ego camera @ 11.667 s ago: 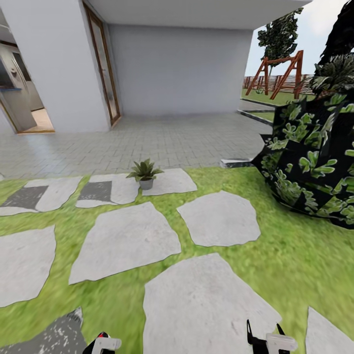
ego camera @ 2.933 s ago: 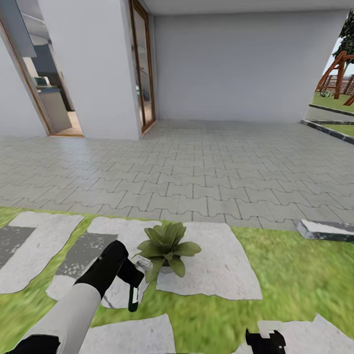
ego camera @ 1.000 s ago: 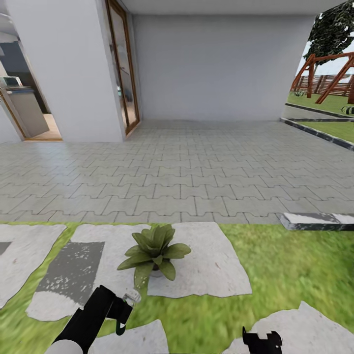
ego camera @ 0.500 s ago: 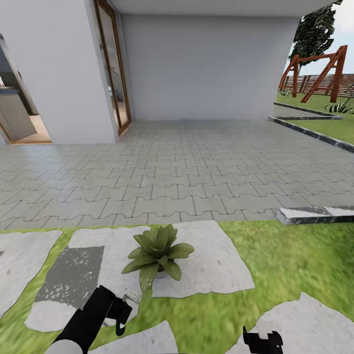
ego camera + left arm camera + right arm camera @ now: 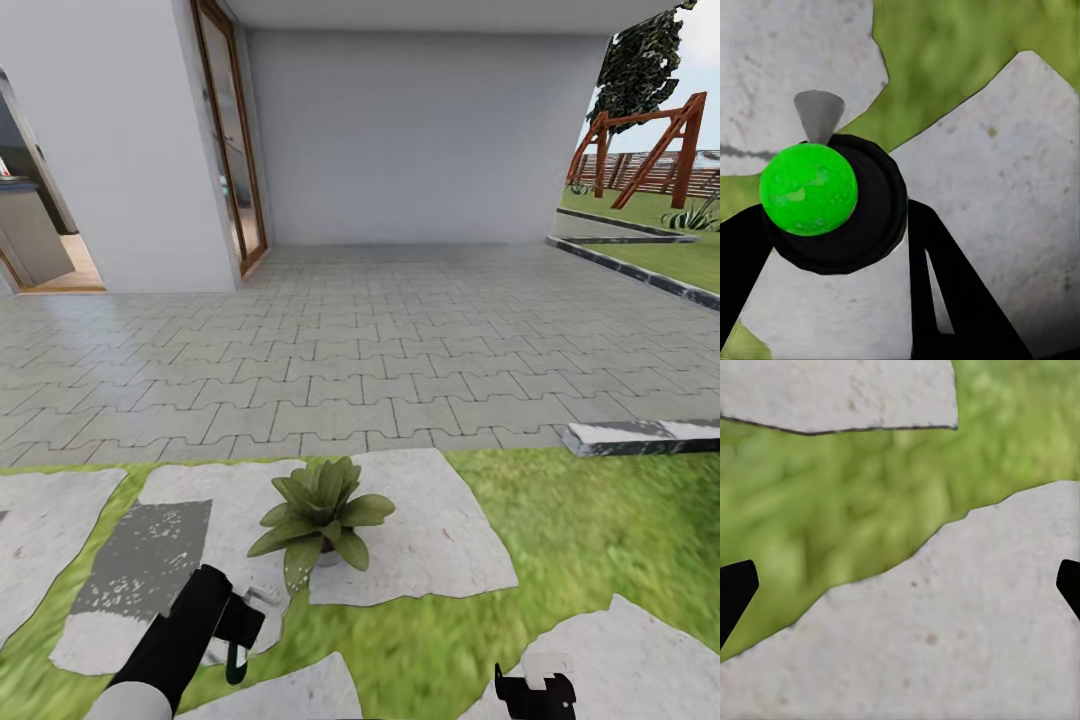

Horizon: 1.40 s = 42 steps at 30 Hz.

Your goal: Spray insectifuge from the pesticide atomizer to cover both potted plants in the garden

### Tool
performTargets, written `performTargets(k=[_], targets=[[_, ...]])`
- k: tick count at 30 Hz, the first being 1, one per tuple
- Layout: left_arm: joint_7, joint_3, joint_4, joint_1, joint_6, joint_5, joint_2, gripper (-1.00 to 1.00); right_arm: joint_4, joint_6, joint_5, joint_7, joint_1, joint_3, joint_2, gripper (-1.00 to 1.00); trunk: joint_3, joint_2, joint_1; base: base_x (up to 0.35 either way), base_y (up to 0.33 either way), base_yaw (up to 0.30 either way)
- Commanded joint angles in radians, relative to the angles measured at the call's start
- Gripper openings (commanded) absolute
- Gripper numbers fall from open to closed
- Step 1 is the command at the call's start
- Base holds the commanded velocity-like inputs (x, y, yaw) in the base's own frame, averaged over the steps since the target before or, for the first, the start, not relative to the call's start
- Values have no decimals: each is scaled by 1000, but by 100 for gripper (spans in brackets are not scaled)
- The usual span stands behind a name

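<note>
We see a potted plant (image 5: 320, 510) with olive-green pointed leaves on pale grey speckled stepping stones (image 5: 430, 550), bright green lawn (image 5: 590, 540) around them. Our black left end effector (image 5: 240, 635) holds a dark green atomizer (image 5: 236, 660); its top (image 5: 808, 189) shows vivid green.

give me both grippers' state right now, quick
Left gripper: shut on the pesticide atomizer, near the potted plant.
Right gripper: open, holding nothing, over a stepping stone.
</note>
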Motion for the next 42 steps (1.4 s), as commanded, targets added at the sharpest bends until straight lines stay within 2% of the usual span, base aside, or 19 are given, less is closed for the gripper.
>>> performTargets(k=[1,3,5,8,13,22,23,25,26,29,42], targets=[[-16,5,-20,2,4,-8,1,-100,1,-3,11,-4,-1,-7,0,100,-1,0,0,0,0,0],[-52,6,-69,5,6,-7,6,-100,1,-3,11,-4,0,-7,0,100,-1,0,0,0,0,0],[-150,6,-142,7,5,-12,14,-100,1,-3,11,-4,-1,-7,0,100,-1,0,0,0,0,0],[-196,5,-206,17,7,-18,24,-100,1,-3,11,-3,-1,-6,0,100,-1,0,0,0,0,0],[-204,4,-233,57,10,-20,32,-100,1,-3,11,-2,-1,-6,1,100,-1,0,0,0,0,0],[-203,3,-241,62,17,-27,37,-100,1,-3,11,-2,-1,-6,2,100,-1,0,0,0,0,-148],[-202,3,-240,62,17,-42,37,-100,1,-3,11,-2,-1,-6,2,100,-1,0,0,0,0,-293],[-203,4,-233,63,19,-113,37,-100,1,-3,11,-2,-1,-6,2,100,-1,0,0,0,0,-298],[-204,7,-232,63,19,-134,37,-100,1,-3,11,-2,-1,-6,2,100,-1,0,0,0,0,-276],[-206,14,-232,63,20,-166,38,-100,1,-3,11,-2,-1,-6,2,100,-1,0,0,0,2,-120],[-207,15,-239,63,22,-169,37,-100,0,-3,11,-1,-1,-6,1,100,-1,0,0,39,174,-4]])
